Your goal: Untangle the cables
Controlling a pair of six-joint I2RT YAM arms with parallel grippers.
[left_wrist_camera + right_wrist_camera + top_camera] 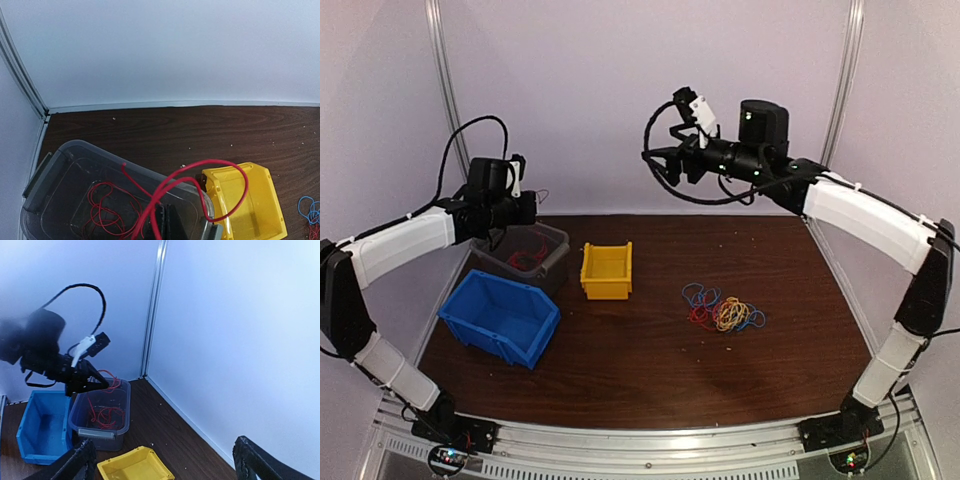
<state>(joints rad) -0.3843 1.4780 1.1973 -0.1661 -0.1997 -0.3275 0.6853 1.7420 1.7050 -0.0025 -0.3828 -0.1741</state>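
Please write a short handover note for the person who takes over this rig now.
Left gripper: shut on a red cable, above the grey bin.
Right gripper: open, empty, raised high.
Done: some red cables lie in the grey bin.
Left: drop this one; blue, red and orange cables lie tangled on the table, right of the yellow bin.

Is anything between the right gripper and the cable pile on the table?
Nothing visible. The right gripper hangs open above the table; the cables lie alone on bare wood, right of the yellow bin.
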